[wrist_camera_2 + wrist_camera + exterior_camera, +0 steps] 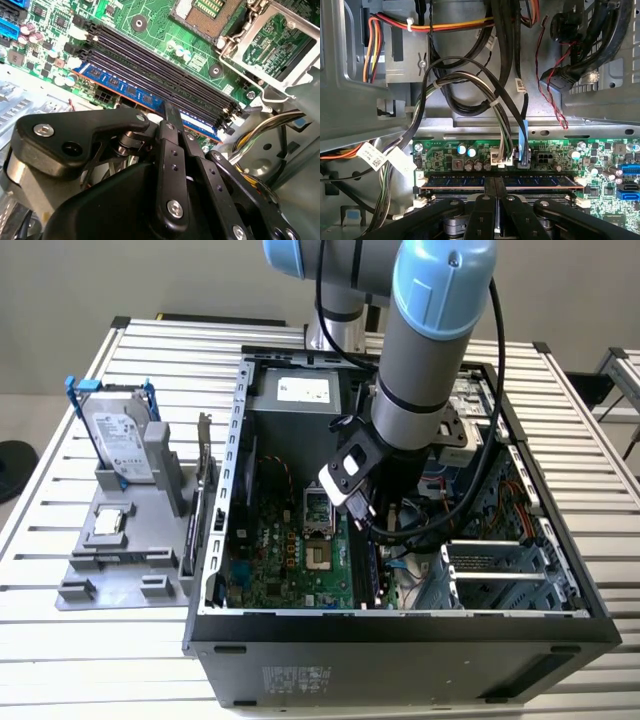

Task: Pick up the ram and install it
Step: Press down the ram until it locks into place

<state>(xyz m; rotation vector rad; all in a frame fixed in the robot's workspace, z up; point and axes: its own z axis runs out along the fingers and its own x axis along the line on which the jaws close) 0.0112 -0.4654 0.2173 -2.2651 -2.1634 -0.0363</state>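
The ram (125, 91) is a bluish-dark stick standing in the outermost memory slot of the green motherboard (165, 30), beside three empty black slots (150, 60). In the first wrist view the ram (540, 181) runs across the board's edge between white latches. My gripper (172, 111) is down inside the computer case (400, 640), its black fingers (489, 197) drawn together over the stick's middle. The tips reach down past the ram's upper edge, around its faces. In the exterior view the gripper (378, 525) hangs below the grey wrist, over the slots.
Bundled cables (470, 85) and a drive cage (500, 570) crowd the case close to the slots. The open processor socket (210, 15) lies just beyond the slots. Outside the case, a grey fixture (100, 580) holds the silver hard drive (120, 435) and a square chip (108, 522).
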